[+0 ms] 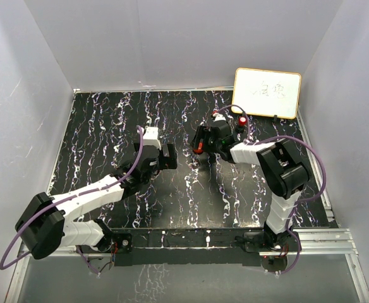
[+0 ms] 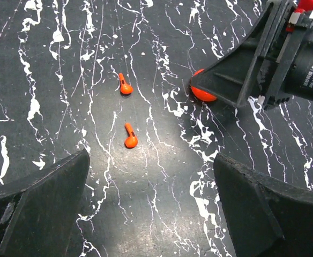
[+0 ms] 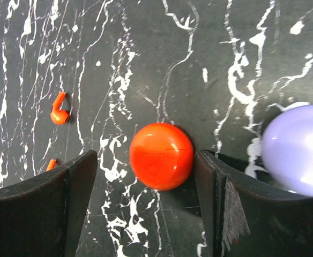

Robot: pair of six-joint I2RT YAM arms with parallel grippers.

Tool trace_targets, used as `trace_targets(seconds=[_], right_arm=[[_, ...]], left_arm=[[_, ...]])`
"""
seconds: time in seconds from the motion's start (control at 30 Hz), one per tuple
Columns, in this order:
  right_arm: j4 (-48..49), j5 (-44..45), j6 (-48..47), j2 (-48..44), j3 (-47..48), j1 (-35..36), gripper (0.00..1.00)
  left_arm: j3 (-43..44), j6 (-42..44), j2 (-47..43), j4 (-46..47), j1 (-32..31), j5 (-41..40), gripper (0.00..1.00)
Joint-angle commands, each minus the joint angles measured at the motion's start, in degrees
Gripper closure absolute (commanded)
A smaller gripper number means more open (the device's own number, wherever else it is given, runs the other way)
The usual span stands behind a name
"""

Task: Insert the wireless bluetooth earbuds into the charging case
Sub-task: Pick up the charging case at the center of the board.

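Presently the glossy red round plastic case (image 3: 161, 156) is straddled by the right gripper (image 3: 144, 163), jaws spread, unclamped. If squeezed off-centre it could be squirted out, or the pale purple round case (image 3: 298, 147), poss. touching a finger, knocked. Two small orange-red earbuds (image 2: 130, 136) are seen loose on the black marbled table (image 2: 49, 53) by the spread, empty left gripper (image 2: 151, 171).

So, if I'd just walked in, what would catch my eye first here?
A glossy red round case sits on the black, white-veined table, between the open jaws of the right arm. A pale purple round case lies just beside it, outside those jaws. Two tiny red earbuds lie loose on the table below the open jaws of the left arm.
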Motion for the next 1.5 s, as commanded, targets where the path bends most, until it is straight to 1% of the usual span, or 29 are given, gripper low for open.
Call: trace_targets(seconds=[0.0, 0.23, 0.4, 0.53, 0.7, 0.9, 0.97, 1.2, 1.47], right_arm=[[0.67, -0.08, 0.33, -0.92, 1.44, 2.38, 0.30], [0.34, 0.12, 2.32, -4.72, -1.51, 5.03, 0.30], [-0.43, 2.34, 1.98, -8.99, -2.65, 5.09, 0.31], [-1.38, 3.54, 1.53, -10.16, -2.30, 5.09, 0.31], [-2.65, 4.43, 0.13, -8.59, -0.18, 5.01, 0.31], [-3.65, 3.52, 1.46, -6.84, 1.69, 4.48, 0.32], [-3.59, 3.58, 1.41, -4.72, 2.24, 4.47, 0.33], [-4.48, 4.97, -1.07, -1.76, 4.01, 4.48, 0.32], [-5.30, 5.65, -3.59, -0.78, 4.87, 4.72, 0.31]], left_arm=[[1.64, -0.21, -0.17, -0.73, 1.67, 1.31, 0.01], [2.38, 0.43, 0.59, -0.81, 2.78, 2.35, 0.01], [2.98, 0.34, 2.00, -0.75, 3.31, 3.41, 0.01], [3.00, 0.13, 2.45, -0.41, 3.56, 3.86, 0.01], [2.78, 0.31, 3.94, 0.80, 3.88, 5.00, 0.02], [5.90, 1.34, 8.46, 0.60, 4.76, 7.80, 0.02], [6.35, 1.24, 10.48, 0.98, 5.02, 8.45, 0.02], [6.61, 0.93, 10.89, 1.38, 5.59, 9.33, 0.02], [5.67, 0.62, 10.00, 0.87, 5.97, 8.87, 0.02]])
